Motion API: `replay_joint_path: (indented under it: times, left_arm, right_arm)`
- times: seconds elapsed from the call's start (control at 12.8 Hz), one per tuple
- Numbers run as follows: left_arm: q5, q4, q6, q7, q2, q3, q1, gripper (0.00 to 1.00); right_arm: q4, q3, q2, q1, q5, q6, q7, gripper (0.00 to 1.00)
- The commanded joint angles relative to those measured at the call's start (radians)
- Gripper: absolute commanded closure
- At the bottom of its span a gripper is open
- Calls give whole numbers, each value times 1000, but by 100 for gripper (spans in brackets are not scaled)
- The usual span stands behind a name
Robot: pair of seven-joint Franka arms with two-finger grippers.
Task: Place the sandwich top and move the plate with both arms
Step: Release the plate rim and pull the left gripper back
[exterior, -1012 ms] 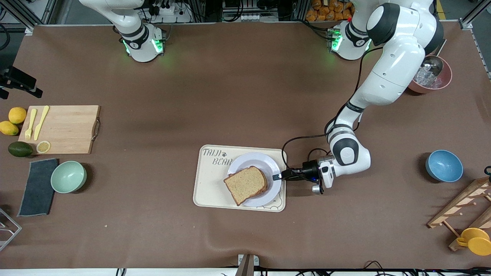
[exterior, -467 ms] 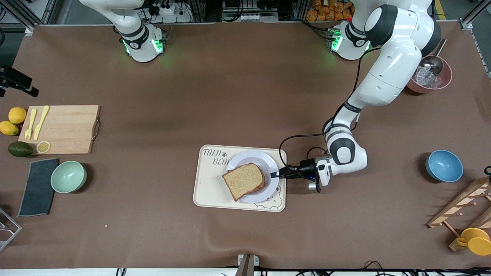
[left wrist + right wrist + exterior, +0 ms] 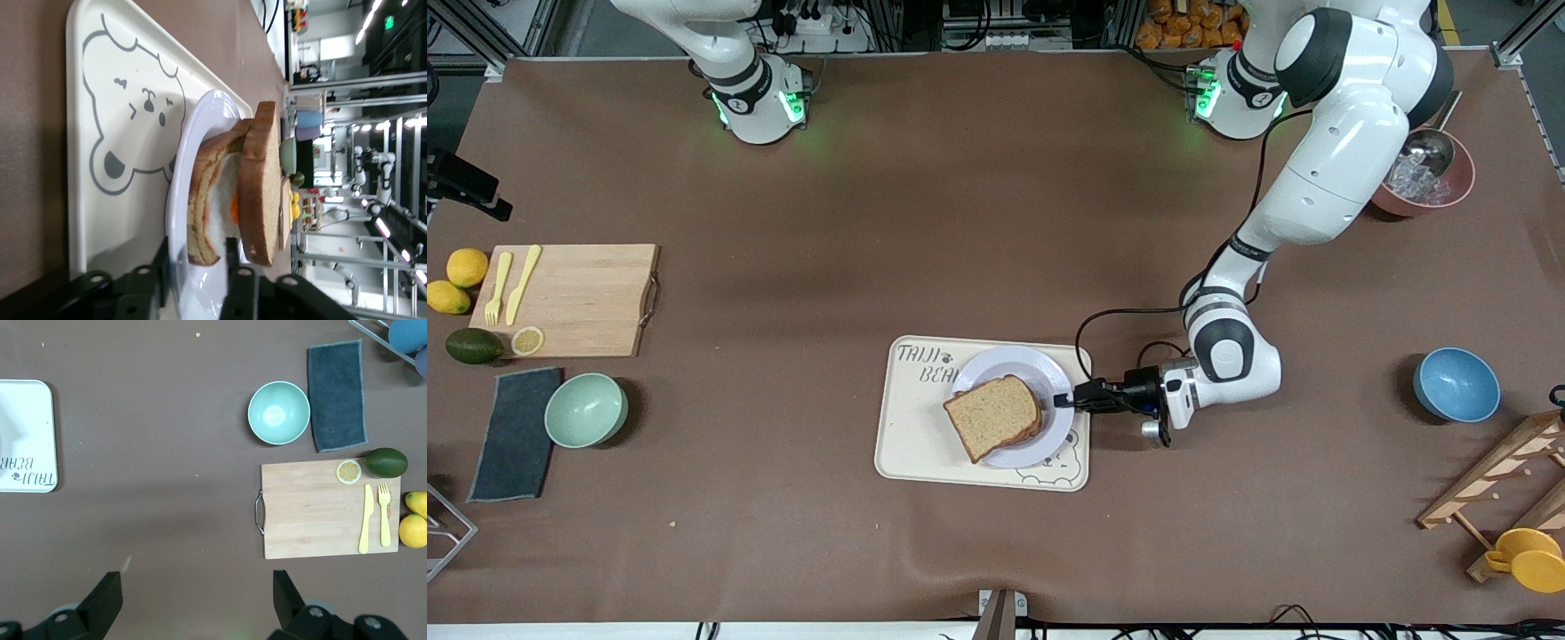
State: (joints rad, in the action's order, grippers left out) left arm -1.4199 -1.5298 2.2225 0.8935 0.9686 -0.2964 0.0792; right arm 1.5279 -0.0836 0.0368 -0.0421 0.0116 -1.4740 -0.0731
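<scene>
The sandwich top (image 3: 994,415) lies on a lower slice with fried egg, on the lavender-white plate (image 3: 1014,364). The plate sits on the cream bear tray (image 3: 911,444). My left gripper (image 3: 1064,400) is low at the plate's edge toward the left arm's end, opening at the rim. In the left wrist view the fingers (image 3: 157,267) straddle the plate (image 3: 198,117), one under and one above, with the sandwich top (image 3: 261,187) just ahead of my left gripper (image 3: 197,280). My right gripper (image 3: 197,600) is open and empty, high over bare table; it is at the left edge of the front view.
A wooden cutting board (image 3: 574,298) with yellow cutlery, a mint bowl (image 3: 587,409) and a dark cloth (image 3: 516,433) lie toward the right arm's end. A blue bowl (image 3: 1456,384), a pink pot (image 3: 1427,182) and a wooden rack (image 3: 1503,480) stand toward the left arm's end.
My left gripper and the plate with the sandwich have shifted together slightly away from the front camera and toward the right arm's end of the tray.
</scene>
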Motion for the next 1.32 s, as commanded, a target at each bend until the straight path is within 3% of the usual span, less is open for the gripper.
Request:
replay_joint_path:
  times: [0.0,0.31,0.62,1.25]
  left_arm:
    - [116,-23,-18,-163,-29,11,-16,0]
    - [153,-35,-131,-194,-71,13,-62,0]
    - [381,-10,-237,-373,-116,11,-147,0]
    - [835,152,-479,-686,-182,11,-254,0]
  right_arm:
    - [-14,7,6,-1,-18,15,21,0]
    - [-15,8,3,-1,-13,15,21,0]
    - [-17,8,2,1,-7,14,21,0]
    - [-23,8,0,2,-2,15,22,0]
